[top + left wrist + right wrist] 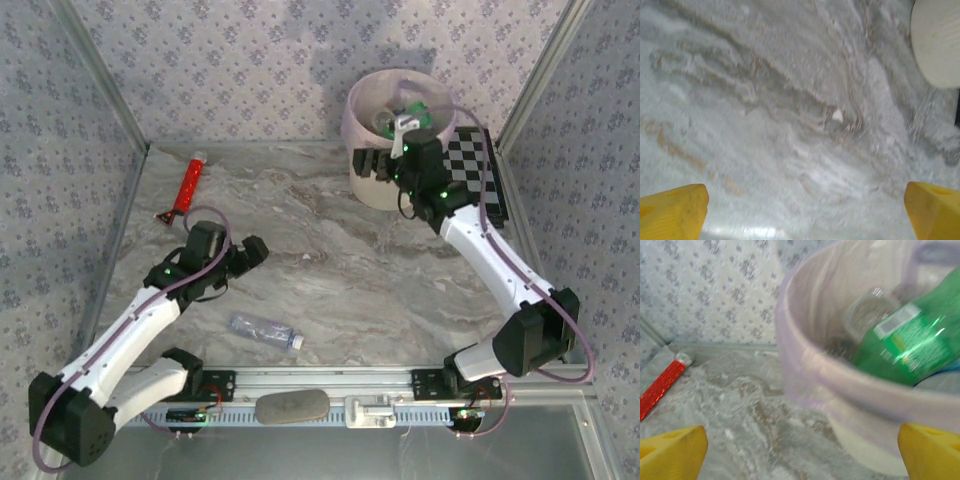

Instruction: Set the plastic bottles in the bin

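Though vivid, illegible label [912, 347] on green bottle [940, 297]

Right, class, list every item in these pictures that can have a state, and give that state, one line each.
bin: upright, not empty.
green bottle: inside the bin, lying tilted.
clear bottle: lying on its side on the table, cap on.
red tube: lying flat on the table, white cap on.
left tool: open, empty, above bare table.
right tool: open, empty, close to the bin's rim.
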